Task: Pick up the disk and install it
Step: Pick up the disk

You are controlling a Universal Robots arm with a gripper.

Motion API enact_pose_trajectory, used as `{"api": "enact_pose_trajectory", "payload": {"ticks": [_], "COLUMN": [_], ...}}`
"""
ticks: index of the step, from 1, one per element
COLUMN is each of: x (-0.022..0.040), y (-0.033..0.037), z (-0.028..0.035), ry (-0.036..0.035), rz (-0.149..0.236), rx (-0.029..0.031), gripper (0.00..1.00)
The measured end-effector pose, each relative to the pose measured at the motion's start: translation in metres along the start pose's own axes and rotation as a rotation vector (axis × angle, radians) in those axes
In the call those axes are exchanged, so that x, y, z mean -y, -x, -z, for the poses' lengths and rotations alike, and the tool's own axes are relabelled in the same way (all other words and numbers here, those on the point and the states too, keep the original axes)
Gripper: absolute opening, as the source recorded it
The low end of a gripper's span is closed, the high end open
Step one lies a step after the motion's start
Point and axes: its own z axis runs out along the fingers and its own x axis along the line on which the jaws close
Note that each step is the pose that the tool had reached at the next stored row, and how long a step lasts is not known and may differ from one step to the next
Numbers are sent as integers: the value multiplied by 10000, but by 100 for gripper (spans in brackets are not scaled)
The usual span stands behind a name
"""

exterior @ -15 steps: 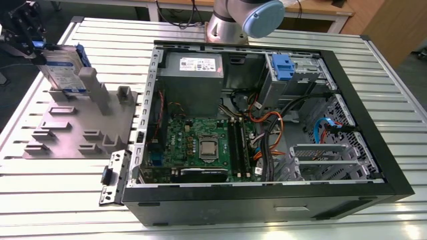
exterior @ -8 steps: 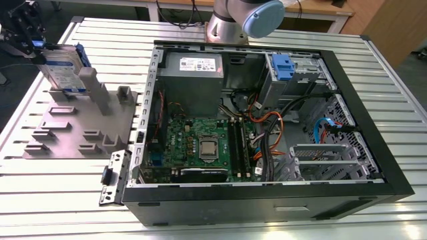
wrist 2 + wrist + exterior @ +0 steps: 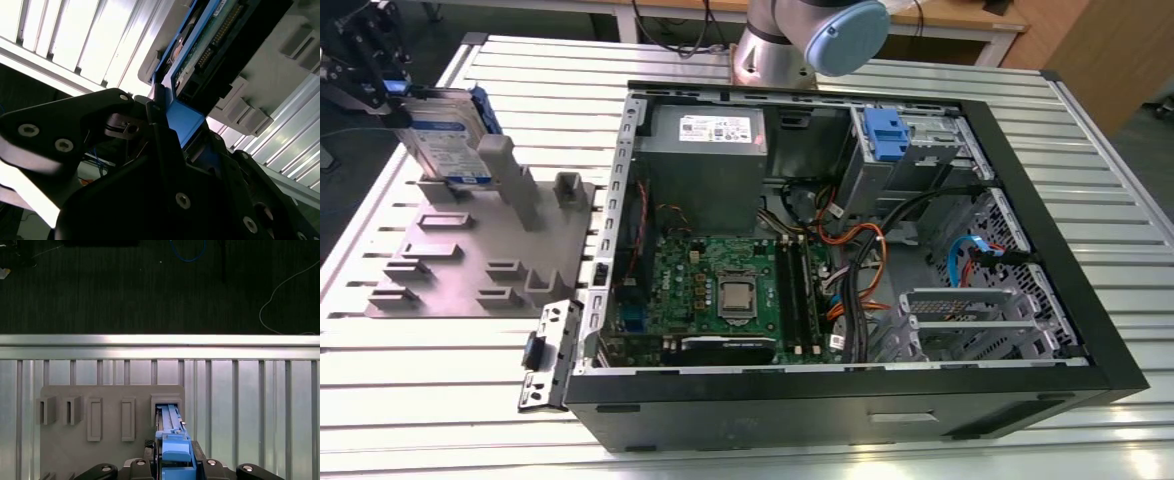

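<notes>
Exterior view: disk (image 3: pixel 447 140) in claw (image 3: pixel 398 95)

Bright even light, glaring table (image 3: pixel 70 37)

The disk (image 3: pixel 444 140) was silver-grey, with a white-and-blue label and bright blue edging. The gripper (image 3: pixel 394 95) was black. The fixture (image 3: pixel 467 270) was plain matte grey, on a table (image 3: pixel 1107 190) of silver ribs — stripes of light and shadow. The case (image 3: pixel 854 405) was black; inside it were a green board (image 3: pixel 720 290), orange cables (image 3: pixel 854 240) and a blue latch (image 3: pixel 886 135). The floor (image 3: pixel 150 285) was dark grey.
</notes>
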Motion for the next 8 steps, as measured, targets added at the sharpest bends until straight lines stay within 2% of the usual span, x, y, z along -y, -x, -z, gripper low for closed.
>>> {"api": "enact_pose_trajectory", "payload": {"ticks": [8], "x": [0], "y": [0], "z": [25], "ry": [3], "rz": [0], "rx": [-1], "gripper": [37]}}
